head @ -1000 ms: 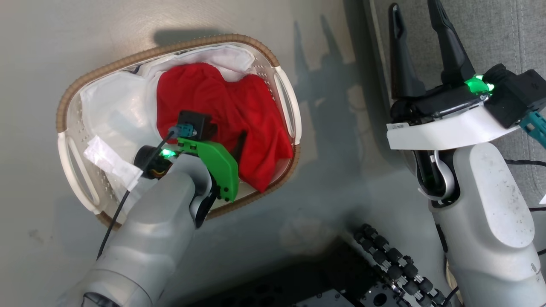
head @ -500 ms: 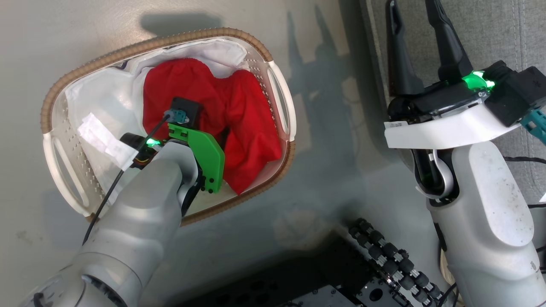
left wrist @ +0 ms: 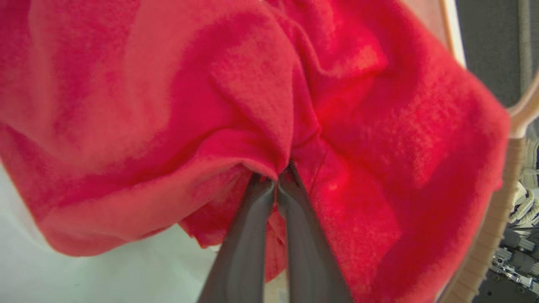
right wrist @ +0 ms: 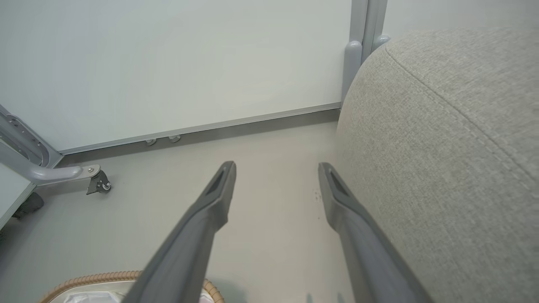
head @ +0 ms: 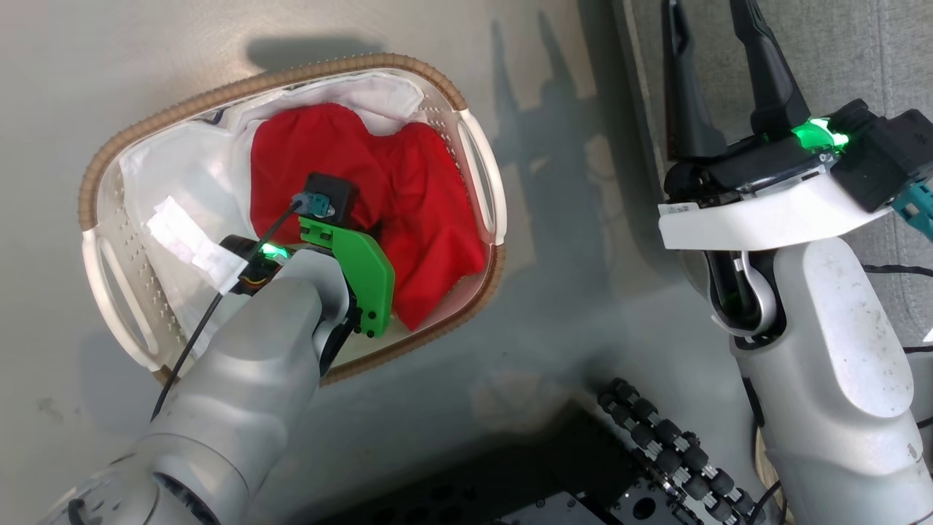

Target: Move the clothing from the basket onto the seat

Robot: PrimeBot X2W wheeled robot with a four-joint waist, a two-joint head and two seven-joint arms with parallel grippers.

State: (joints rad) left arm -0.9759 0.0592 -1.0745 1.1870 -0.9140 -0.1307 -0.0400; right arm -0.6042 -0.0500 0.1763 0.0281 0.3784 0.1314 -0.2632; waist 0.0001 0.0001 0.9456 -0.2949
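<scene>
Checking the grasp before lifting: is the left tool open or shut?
Shut: the left tool has its fingers together, pinching a fold of the red clothing.

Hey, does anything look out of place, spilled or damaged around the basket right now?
Nothing spilled or damaged. The red clothing lies crumpled in the basket, with the left claw pinched shut on a fold. The white liner is rumpled, and a strip of white tape sticks out loosely from the left arm's cable.
</scene>
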